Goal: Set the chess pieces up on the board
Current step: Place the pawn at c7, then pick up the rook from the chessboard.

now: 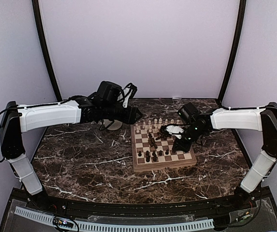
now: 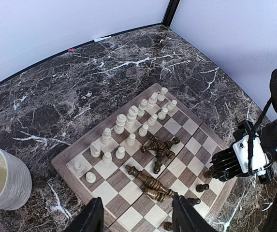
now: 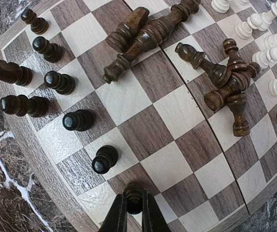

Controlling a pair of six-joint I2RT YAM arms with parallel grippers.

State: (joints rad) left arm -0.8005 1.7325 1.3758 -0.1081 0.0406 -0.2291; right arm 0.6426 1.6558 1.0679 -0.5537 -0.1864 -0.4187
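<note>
Right wrist view shows the right claw [image 3: 133,212] clenched on a dark pawn [image 3: 134,192], upright at the edge of the board [image 3: 169,166], apparently to extend the row of standing dark pawns [image 3: 78,120], while the left claw [image 2: 138,217] hangs released, empty.

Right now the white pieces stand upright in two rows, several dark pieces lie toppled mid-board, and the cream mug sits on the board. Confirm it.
One thing is wrong: the cream mug stands on the marble table beside the board, not on it, as the left wrist view shows. The white pieces do stand upright in two rows and several dark pieces lie toppled mid-board.
</note>
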